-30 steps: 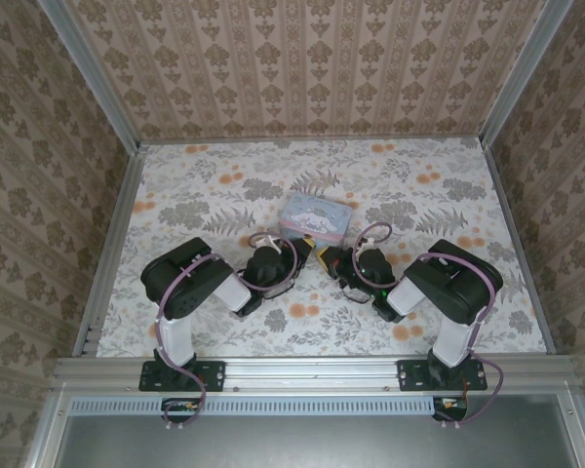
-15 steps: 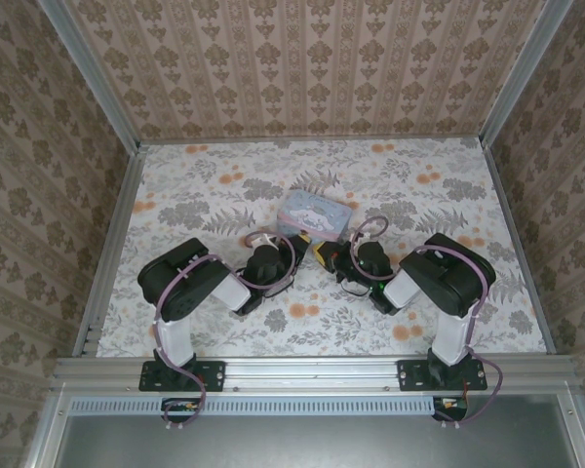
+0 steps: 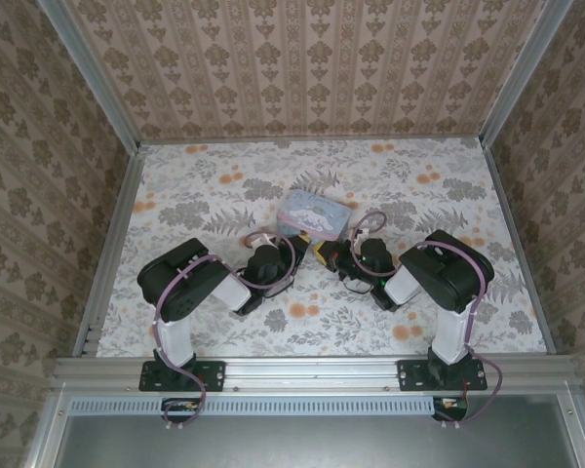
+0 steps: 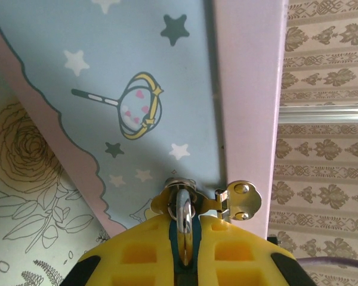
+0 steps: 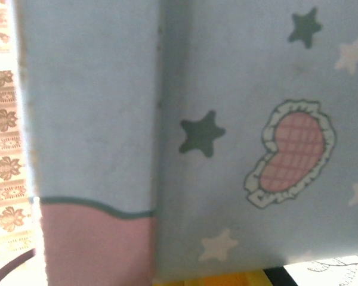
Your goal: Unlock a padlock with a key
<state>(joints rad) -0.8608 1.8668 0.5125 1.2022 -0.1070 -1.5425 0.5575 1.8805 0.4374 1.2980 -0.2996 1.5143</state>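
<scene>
The right gripper (image 3: 330, 257), jaws together, has crept toward 10 o'clock against the blue box (image 3: 317, 214), at whose 6 o'clock edge the left gripper (image 4: 185, 229) stays clamped on the padlock (image 4: 182, 244), likely readying key insertion.

arms (image 3: 180, 278): black, white | cables (image 4: 334, 261): purple | left pincer (image 4: 185, 229): yellow fingers

Left pincer (image 4: 184, 233): yellow fingers (image 4: 137, 253) look like matt moulded plastic. Between them the padlock (image 4: 185, 221) shows a bright polished metal shackle; the hasp (image 4: 241, 199) just right of the tips is the same glossy metal. Box (image 4: 137, 71) ahead of the tips: smooth, satin printed skin in blue and pink, base material unclear.
</scene>
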